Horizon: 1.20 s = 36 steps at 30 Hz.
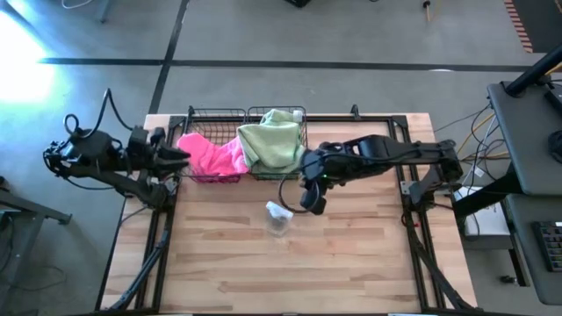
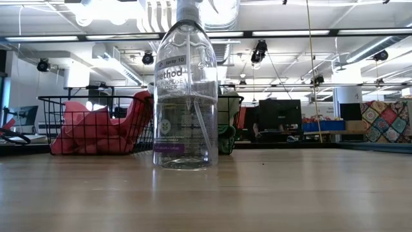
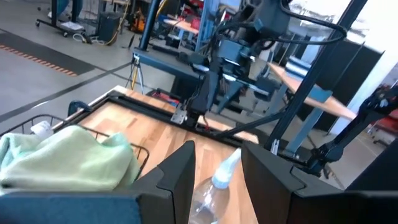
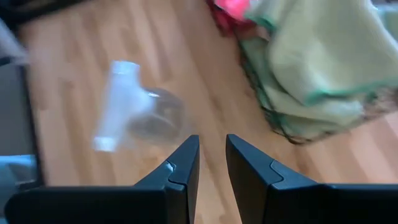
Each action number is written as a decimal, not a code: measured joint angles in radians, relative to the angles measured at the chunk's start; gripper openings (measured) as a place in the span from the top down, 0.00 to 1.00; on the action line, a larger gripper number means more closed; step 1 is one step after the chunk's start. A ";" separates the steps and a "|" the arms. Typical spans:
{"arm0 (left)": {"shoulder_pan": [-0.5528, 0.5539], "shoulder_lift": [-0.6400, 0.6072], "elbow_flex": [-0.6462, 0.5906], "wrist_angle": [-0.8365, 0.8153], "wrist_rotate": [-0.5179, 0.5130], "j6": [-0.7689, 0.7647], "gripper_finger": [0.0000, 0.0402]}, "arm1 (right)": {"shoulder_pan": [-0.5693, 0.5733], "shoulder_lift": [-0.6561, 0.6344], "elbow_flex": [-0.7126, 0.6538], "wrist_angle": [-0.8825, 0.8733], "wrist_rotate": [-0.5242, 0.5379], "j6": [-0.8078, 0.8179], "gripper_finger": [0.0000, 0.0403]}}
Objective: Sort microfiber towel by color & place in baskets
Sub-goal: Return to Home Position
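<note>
Because sorted, no call to grip — pink towel [image 1: 211,156] in left basket [image 1: 215,112], green towel [image 1: 270,142] draped over right basket [image 1: 294,111]. Beside it, right gripper [image 1: 313,204] parted, empty; left gripper [image 1: 183,156] likewise, beside left basket.

Clear spray bottle [image 2: 185,96], upright near the middle of the table [image 2: 309,193], about midway between its left and right edges.

- Front of bottle, upper part: brand word "method" in pale lowercase letters.
- Just above it, on the shoulder: a shorter line of smaller print that seems to end in "10". The word before it is not certain.
- Below the brand word: a block of fine pale print, too small to read.
- Purple strip [image 2: 168,147] near the base: carries a line of print, illegible.
</note>
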 joint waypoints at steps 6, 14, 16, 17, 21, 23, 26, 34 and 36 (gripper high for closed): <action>0.000 -0.005 0.000 0.051 0.113 -0.009 0.71 | 0.048 0.000 0.062 0.064 -0.006 -0.077 0.82; 0.000 -0.005 0.000 0.087 0.314 0.071 0.71 | 0.078 0.000 0.116 0.161 -0.113 -0.190 0.82; -0.001 -0.006 0.000 0.087 0.326 0.076 0.71 | 0.079 -0.001 0.121 0.169 -0.131 -0.197 0.82; -0.001 -0.008 -0.001 0.087 0.336 0.076 0.71 | 0.079 -0.001 0.122 0.171 -0.130 -0.197 0.82; -0.001 -0.024 -0.025 0.090 0.378 0.079 0.71 | 0.082 -0.002 0.121 0.163 -0.131 -0.191 0.82; -0.001 -0.049 -0.056 0.093 0.379 0.077 0.71 | 0.082 -0.003 0.120 0.160 -0.135 -0.182 0.82; 0.000 -0.102 -0.121 0.142 0.379 0.077 0.71 | 0.082 -0.004 0.119 0.147 -0.137 -0.172 0.82; 0.000 -0.292 -0.338 0.368 0.428 0.076 0.71 | 0.083 -0.006 0.118 0.141 -0.137 -0.169 0.82; 0.000 -0.330 -0.386 0.418 0.435 0.073 0.71 | 0.083 -0.007 0.118 0.141 -0.137 -0.169 0.82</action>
